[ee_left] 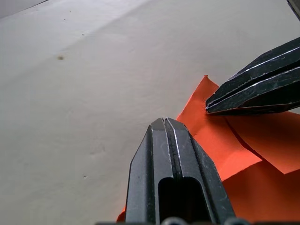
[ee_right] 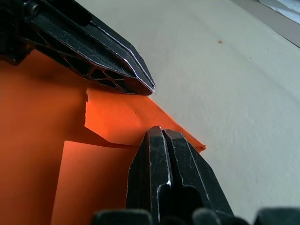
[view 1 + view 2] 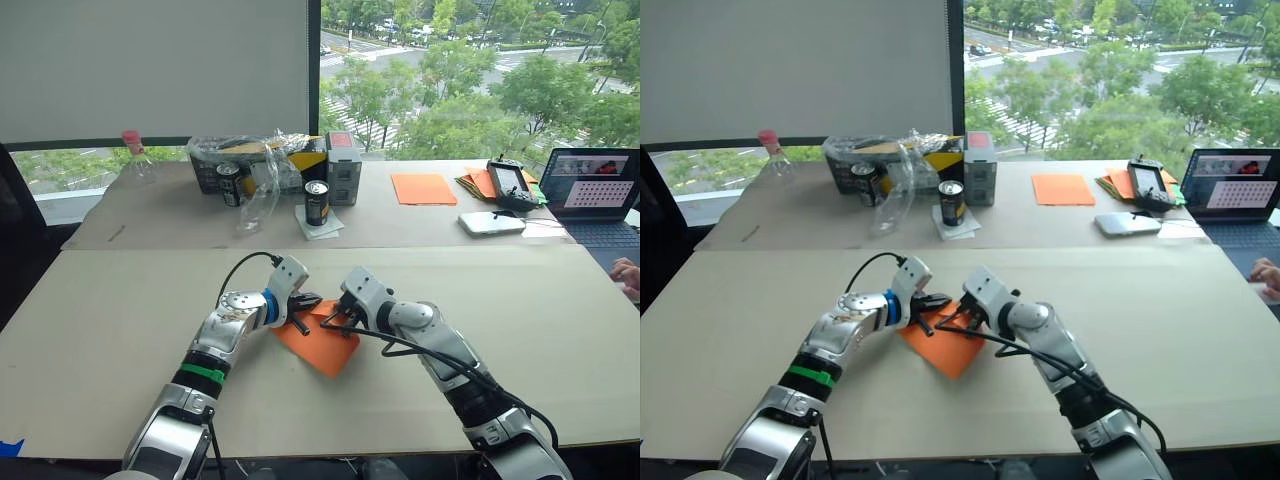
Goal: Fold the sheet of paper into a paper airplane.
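While closed, both end effectors (image 3: 308, 305) (image 3: 336, 313) press paper (image 3: 325, 345).

Bare counter (image 3: 120, 330) lies open on every side of the sheet of paper (image 3: 322, 345), where the left pincer (image 3: 305, 303) and right pincer (image 3: 336, 312) crowd its far corner, tips nearly touching. Cans (image 3: 317, 203), a bottle (image 3: 135, 160), a laptop (image 3: 596, 195) and loose papers (image 3: 423, 188) stand well apart along the far edge.

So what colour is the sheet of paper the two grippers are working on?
Bright orange. The sheet of paper shows best in the right wrist view.
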{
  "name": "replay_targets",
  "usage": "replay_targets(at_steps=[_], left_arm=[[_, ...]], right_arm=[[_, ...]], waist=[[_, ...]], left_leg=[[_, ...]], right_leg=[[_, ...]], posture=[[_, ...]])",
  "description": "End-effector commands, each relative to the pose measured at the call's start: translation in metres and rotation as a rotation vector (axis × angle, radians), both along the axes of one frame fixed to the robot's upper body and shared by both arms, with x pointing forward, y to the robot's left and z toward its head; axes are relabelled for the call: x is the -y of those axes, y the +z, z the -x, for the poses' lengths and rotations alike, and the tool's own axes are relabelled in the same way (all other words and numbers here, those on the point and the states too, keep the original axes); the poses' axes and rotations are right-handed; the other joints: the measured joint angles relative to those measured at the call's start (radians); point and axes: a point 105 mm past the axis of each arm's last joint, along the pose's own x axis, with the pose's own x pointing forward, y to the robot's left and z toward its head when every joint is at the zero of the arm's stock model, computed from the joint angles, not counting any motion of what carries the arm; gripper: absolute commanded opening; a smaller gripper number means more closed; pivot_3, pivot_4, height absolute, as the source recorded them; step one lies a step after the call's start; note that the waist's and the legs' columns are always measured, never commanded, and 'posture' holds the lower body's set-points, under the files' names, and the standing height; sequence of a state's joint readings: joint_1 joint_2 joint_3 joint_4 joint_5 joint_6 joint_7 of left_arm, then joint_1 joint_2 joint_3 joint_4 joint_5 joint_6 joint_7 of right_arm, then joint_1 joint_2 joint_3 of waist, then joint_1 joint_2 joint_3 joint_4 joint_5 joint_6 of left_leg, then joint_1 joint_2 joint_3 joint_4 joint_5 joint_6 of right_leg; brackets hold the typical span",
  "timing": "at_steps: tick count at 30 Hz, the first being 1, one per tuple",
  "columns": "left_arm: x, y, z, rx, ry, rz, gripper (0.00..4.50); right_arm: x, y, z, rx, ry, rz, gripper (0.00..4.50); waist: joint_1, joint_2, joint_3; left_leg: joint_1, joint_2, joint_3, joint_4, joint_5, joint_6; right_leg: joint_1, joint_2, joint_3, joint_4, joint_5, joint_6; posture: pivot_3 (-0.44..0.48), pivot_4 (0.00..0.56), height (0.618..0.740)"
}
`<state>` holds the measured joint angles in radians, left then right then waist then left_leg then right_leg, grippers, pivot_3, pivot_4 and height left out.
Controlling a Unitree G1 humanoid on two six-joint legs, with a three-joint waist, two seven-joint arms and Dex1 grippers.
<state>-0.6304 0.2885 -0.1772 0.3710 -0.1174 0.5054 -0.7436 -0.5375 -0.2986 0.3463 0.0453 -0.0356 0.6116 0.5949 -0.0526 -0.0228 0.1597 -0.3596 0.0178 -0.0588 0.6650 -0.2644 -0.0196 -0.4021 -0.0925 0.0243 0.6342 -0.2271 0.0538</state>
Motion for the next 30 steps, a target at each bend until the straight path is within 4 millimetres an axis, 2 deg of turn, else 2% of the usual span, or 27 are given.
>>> replay_targets(at_steps=[1, 9, 13, 16, 19, 21, 23, 25, 30], left_arm=[[-0.052, -0.037, 0.002, -0.146, 0.161, -0.117, 0.02], [-0.090, -0.035, 0.023, -0.188, 0.219, -0.141, 0.02], [-0.106, -0.034, 0.027, -0.184, 0.266, -0.150, 0.02], [-0.112, -0.021, 0.021, -0.126, 0.306, -0.100, 0.02], [-0.103, 0.002, 0.012, -0.047, 0.308, 0.024, 0.02], [-0.082, 0.028, 0.008, 0.005, 0.245, 0.185, 0.02], [-0.053, 0.043, 0.011, 0.020, 0.130, 0.252, 0.02], [-0.035, 0.041, 0.015, 0.008, 0.066, 0.237, 0.02], [-0.009, 0.029, 0.011, -0.005, 0.016, 0.182, 0.02]], right_arm=[[-0.009, -0.023, 0.014, -0.091, 0.050, 0.026, 0.00], [-0.010, -0.028, 0.014, -0.107, 0.055, 0.039, 0.00], [-0.010, -0.030, 0.014, -0.112, 0.053, 0.045, 0.00], [-0.009, -0.030, 0.014, -0.113, 0.053, 0.046, 0.00], [-0.009, -0.030, 0.014, -0.114, 0.054, 0.048, 0.00], [-0.009, -0.031, 0.014, -0.115, 0.055, 0.049, 0.00], [-0.009, -0.031, 0.014, -0.116, 0.055, 0.049, 0.00], [-0.009, -0.031, 0.014, -0.115, 0.055, 0.049, 0.00], [-0.007, -0.030, 0.014, -0.114, 0.046, 0.049, 0.00]], waist=[[-0.006, 0.000, 0.000], [-0.025, 0.000, -0.001], [-0.022, 0.000, -0.002], [-0.022, 0.000, -0.002], [-0.018, 0.000, -0.002], [-0.016, 0.000, -0.002], [-0.014, -0.001, -0.001], [-0.014, -0.002, -0.001], [-0.018, -0.002, -0.001]], left_leg=[[0.000, 0.000, 0.000, 0.000, 0.000, 0.000], [0.006, 0.002, 0.001, -0.007, 0.000, 0.000], [0.007, 0.002, 0.002, -0.007, 0.000, 0.000], [0.007, 0.002, 0.002, -0.007, 0.000, 0.000], [0.007, 0.002, 0.003, -0.007, 0.000, 0.000], [0.006, 0.001, 0.003, -0.007, 0.000, 0.000], [0.005, 0.001, 0.003, -0.006, 0.000, 0.000], [0.005, 0.001, 0.003, -0.006, 0.000, 0.000], [0.005, 0.001, 0.003, -0.006, 0.000, 0.000]], right_leg=[[0.000, 0.000, 0.000, 0.000, 0.000, 0.000], [0.000, 0.003, 0.005, 0.000, -0.002, 0.001], [0.000, 0.003, 0.006, 0.000, -0.002, 0.001], [0.000, 0.003, 0.006, 0.000, -0.002, 0.001], [0.000, 0.003, 0.007, 0.000, -0.002, 0.001], [0.000, 0.003, 0.007, 0.000, -0.002, 0.001], [-0.001, 0.003, 0.006, 0.000, -0.001, -0.001], [-0.001, 0.003, 0.007, -0.001, 0.000, -0.002], [-0.001, 0.003, 0.007, -0.001, 0.000, -0.002]], posture=[[0.000, 0.150, 0.715], [0.000, 0.150, 0.715], [0.000, 0.150, 0.715], [0.000, 0.150, 0.715], [0.000, 0.150, 0.715], [0.000, 0.150, 0.715], [0.000, 0.150, 0.715], [0.000, 0.150, 0.715], [0.000, 0.150, 0.715]])
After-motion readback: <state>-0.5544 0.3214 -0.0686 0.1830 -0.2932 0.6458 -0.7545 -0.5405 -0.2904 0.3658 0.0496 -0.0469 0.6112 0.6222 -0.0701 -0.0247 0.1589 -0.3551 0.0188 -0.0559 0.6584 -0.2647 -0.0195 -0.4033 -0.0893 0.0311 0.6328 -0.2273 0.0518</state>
